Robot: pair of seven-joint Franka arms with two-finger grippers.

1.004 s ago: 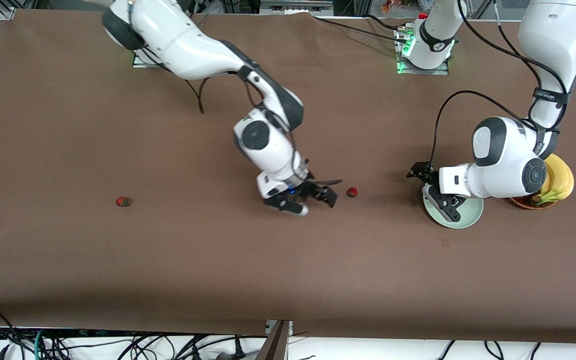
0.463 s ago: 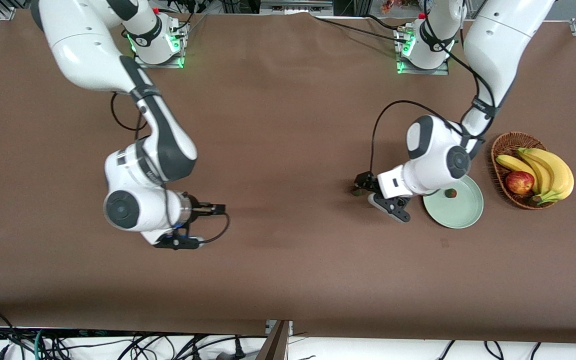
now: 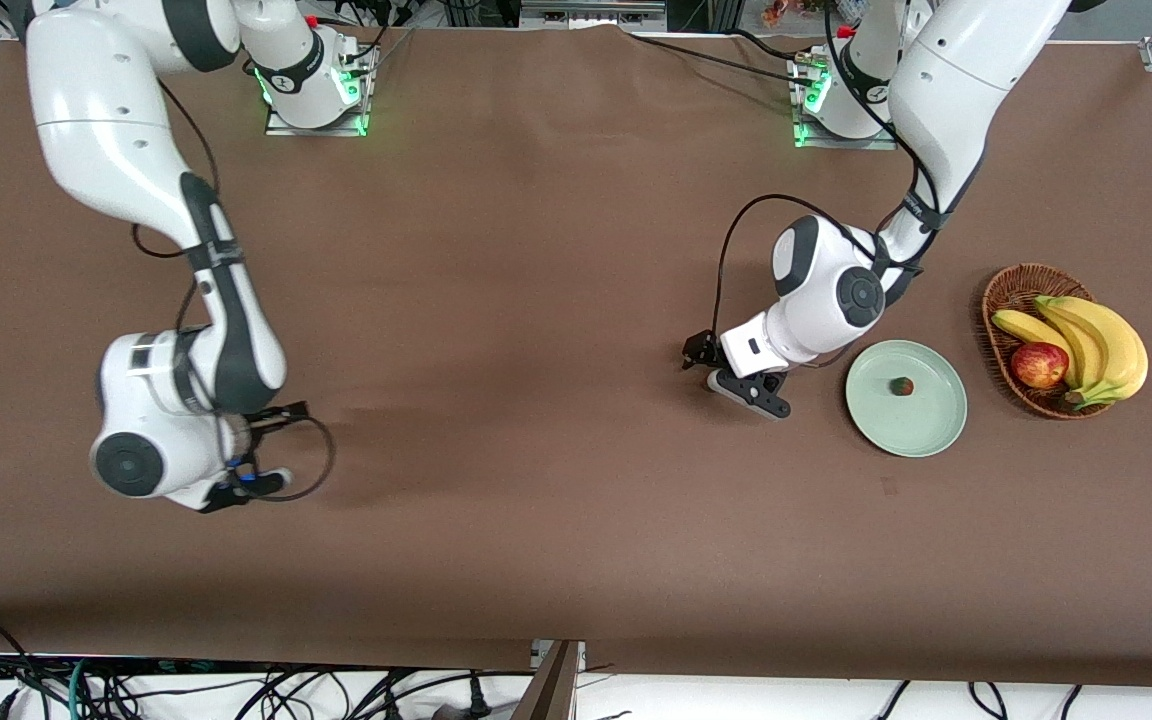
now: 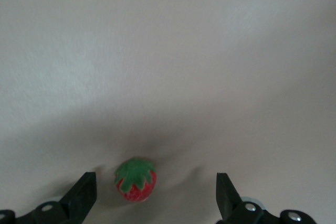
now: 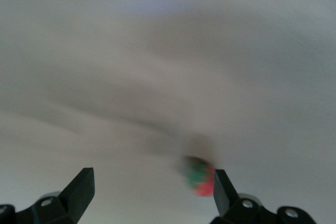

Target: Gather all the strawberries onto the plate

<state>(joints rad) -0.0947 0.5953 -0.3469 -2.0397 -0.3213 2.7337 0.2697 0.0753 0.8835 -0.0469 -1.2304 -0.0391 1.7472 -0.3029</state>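
Although three strawberries are to be collected, only one strawberry [image 3: 901,386] is seen lying in the plate [image 3: 941,432], so the task is judged to be about one third done. Two more fruits are left on the table [image 3: 556,250], and each is seen only by a wrist camera.

In the left wrist view a second strawberry [image 4: 136,181] is shown lying on the bare table between the spread fingers of the left gripper [image 4: 156,198], closer to one finger than to the other and touched by neither. In the front view this gripper [image 3: 731,378] is placed low over the table beside the plate, toward the right arm's end of it, and the fruit itself is hidden under the hand.

In the right wrist view a third strawberry [image 5: 200,178] is shown, blurred, close to one finger of the right gripper [image 5: 152,195], which is also spread wide and holds nothing. Whether it touches that finger cannot be told. In the front view the right gripper [image 3: 261,470] is found over the table at the right arm's end, well apart from the plate.

Counted: three strawberries, one plate, one wicker basket [image 3: 1006,292] beside the plate, with one apple [image 3: 1038,364] and a bunch of bananas [image 3: 1086,335] in it.
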